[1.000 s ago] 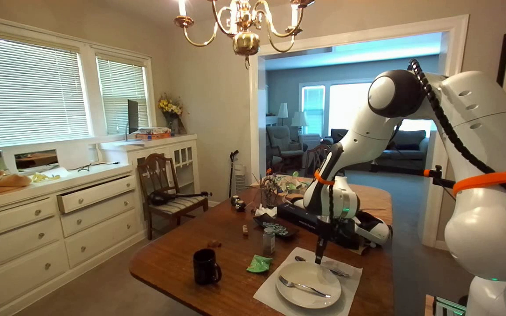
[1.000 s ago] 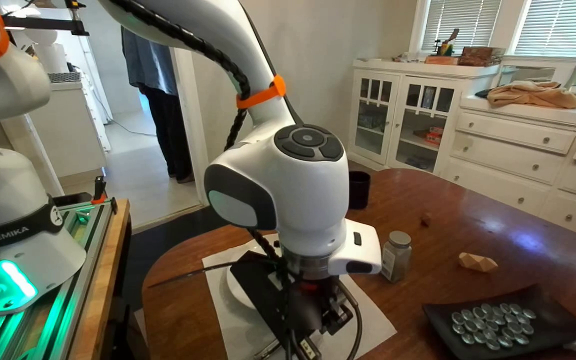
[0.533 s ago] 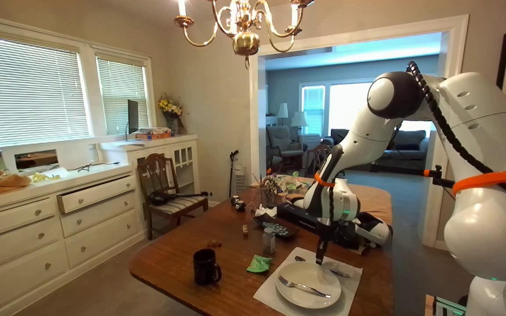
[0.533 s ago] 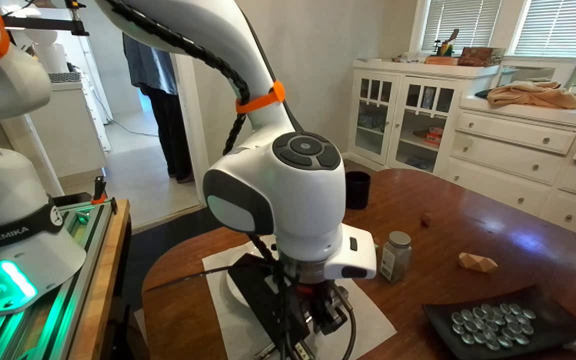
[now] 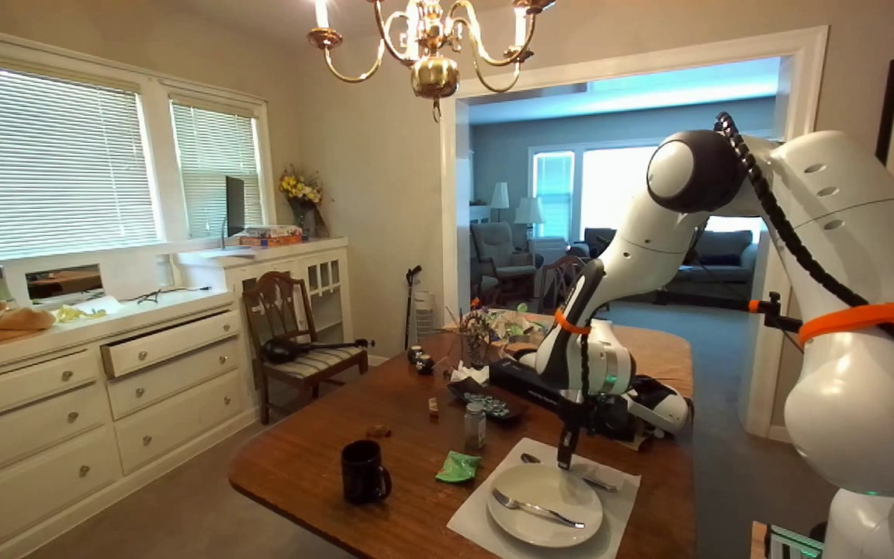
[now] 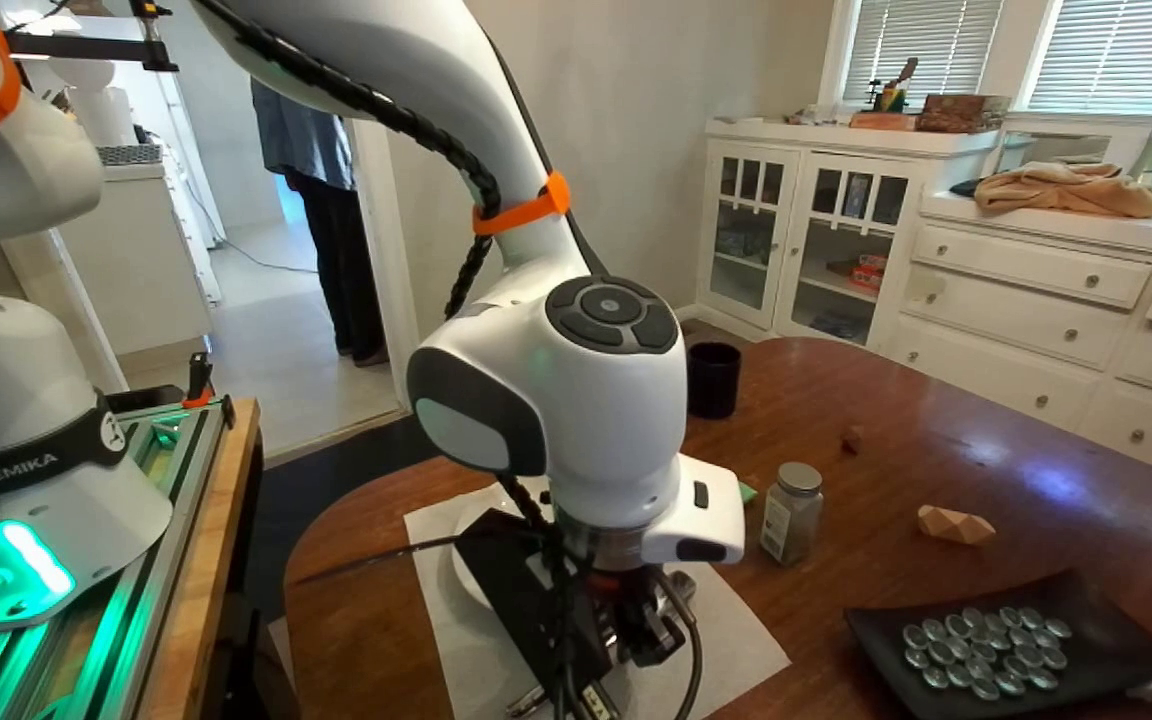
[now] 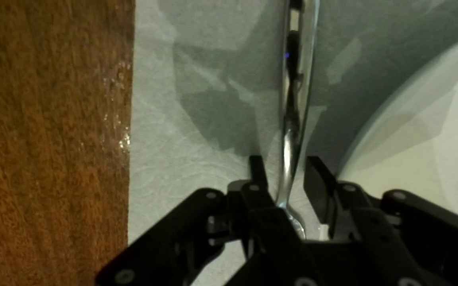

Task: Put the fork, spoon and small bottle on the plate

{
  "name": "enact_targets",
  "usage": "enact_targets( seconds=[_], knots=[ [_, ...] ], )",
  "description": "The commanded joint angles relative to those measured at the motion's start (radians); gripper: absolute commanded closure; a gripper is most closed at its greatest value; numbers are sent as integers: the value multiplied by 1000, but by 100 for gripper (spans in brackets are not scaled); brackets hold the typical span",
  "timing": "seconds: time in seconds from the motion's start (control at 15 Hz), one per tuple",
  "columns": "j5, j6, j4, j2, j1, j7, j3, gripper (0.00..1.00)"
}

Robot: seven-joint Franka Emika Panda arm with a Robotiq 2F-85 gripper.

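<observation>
Hand: black, two-fingered, carried by a white Franka arm. Fingers stand apart, one on each side of the spoon, with placemat showing in both gaps. The tips reach low, close to the tabletop.

Spoon: polished metal, lying on the placemat just beside the plate; a strip of mat separates the two in the wrist view. Bowl partly hidden there by the hand.

Plate: round, white, shallow-rimmed; set on the placemat.

Fork: metal, one; lying across the plate, wholly within its outline.

Small bottle: clear-sided, grey lid, pale label; upright on the wooden tabletop, off the placemat but near it.

Also on the tabletop: one black mug, its handle toward the plate; one green packet, between mug and placemat; one shallow black tray, bearing clear glass beads; one faceted tan block; one smaller reddish-brown piece, too small to name.

About the room: one brass chandelier, lit, overhead; one wooden chair, striped seat, a dark object laid on it; one person, blue top, dark trousers, standing near the doorway in an exterior view, head hidden behind the arm.
</observation>
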State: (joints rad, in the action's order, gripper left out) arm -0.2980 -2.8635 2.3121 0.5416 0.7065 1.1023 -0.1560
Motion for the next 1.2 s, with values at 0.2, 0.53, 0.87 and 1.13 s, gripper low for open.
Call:
enact_targets(
  seconds=[0.2, 0.53, 0.87, 1.13],
  knots=[
    [12, -25, 10, 20, 1, -31, -9, 82],
    [16, -25, 10, 21, 0, -43, -9, 97],
    [13, -59, 34, -5, 11, -49, -11, 97],
    [28, -99, 54, -29, 17, -76, -7, 97]
  ],
)
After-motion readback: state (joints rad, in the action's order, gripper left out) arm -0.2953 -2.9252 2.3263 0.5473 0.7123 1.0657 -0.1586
